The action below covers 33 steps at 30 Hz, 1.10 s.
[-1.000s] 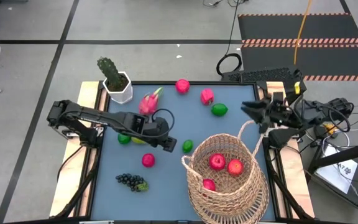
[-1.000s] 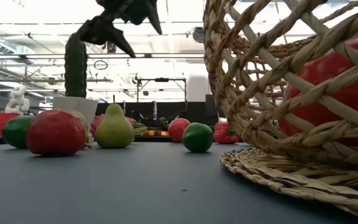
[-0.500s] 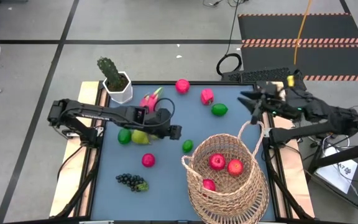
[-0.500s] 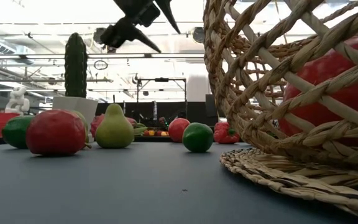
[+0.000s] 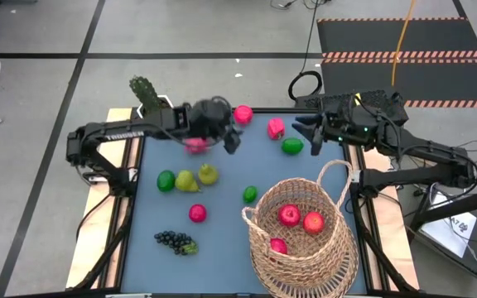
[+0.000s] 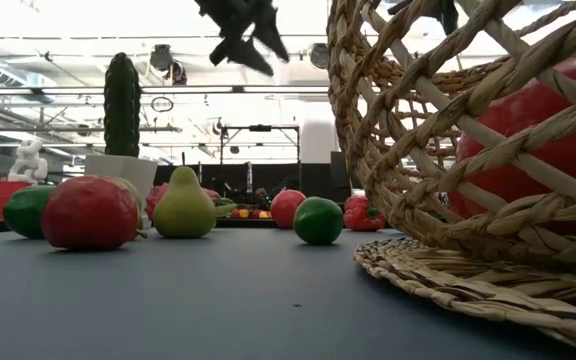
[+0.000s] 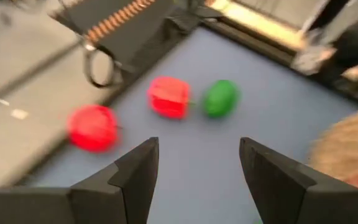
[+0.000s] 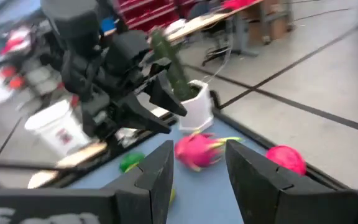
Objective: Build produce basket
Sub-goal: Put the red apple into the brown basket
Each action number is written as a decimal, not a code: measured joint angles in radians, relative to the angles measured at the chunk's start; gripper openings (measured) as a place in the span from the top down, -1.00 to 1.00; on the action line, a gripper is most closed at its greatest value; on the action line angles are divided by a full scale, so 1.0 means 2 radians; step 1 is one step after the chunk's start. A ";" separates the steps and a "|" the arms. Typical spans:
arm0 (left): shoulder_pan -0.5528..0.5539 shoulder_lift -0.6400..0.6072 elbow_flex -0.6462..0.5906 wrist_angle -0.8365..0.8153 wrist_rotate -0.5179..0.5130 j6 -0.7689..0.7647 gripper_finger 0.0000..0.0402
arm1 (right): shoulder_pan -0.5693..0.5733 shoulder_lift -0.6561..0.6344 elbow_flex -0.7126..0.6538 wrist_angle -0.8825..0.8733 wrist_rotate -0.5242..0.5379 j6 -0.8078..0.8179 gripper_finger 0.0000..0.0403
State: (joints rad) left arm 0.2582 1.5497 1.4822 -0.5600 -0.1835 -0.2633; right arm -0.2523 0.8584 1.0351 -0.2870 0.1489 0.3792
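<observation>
Left gripper [image 5: 232,137] is hanging partly open and empty up over the far side of the table [image 5: 305,165], dragon fruit [image 5: 195,145] right beside it, while the right gripper [image 5: 306,132] is open too, just past the lime [image 5: 292,146], basket [image 5: 305,240] with three apples [image 5: 289,215] nearer the front.

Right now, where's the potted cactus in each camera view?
High view: potted cactus at the table's far left corner.
Low view: on the left, standing behind the fruit.
Left wrist view: not in it.
Right wrist view: in it, beyond the pink dragon fruit.
Shared landmark: that dragon fruit, close beside the cactus.
</observation>
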 joint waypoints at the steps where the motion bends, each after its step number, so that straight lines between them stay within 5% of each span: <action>1: 0.016 0.000 0.000 0.000 0.005 0.030 -0.11 | -0.004 0.000 0.000 0.001 0.010 0.010 0.31; 7: 0.087 0.000 0.000 0.012 0.013 0.199 -0.11 | -0.009 0.002 0.000 0.000 0.099 0.047 0.31; 14: 0.104 0.003 0.000 0.000 0.014 0.270 -0.11 | -0.009 0.004 0.000 -0.001 0.135 0.077 0.31; 21: 0.143 0.049 -0.001 -0.004 0.105 0.299 -0.15 | -0.008 0.004 0.000 -0.001 0.135 0.102 0.31; 28: 0.161 0.115 0.000 0.058 0.148 0.279 -0.62 | -0.008 0.005 -0.009 -0.001 0.135 0.123 0.31; 33: 0.167 0.174 -0.001 0.035 0.100 0.226 -0.95 | -0.006 0.005 -0.011 -0.001 0.133 0.142 0.31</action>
State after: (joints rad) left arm 0.5930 1.8970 1.4812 -0.4906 0.0169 0.1885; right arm -0.2637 0.8680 1.0122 -0.2891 0.4152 0.6626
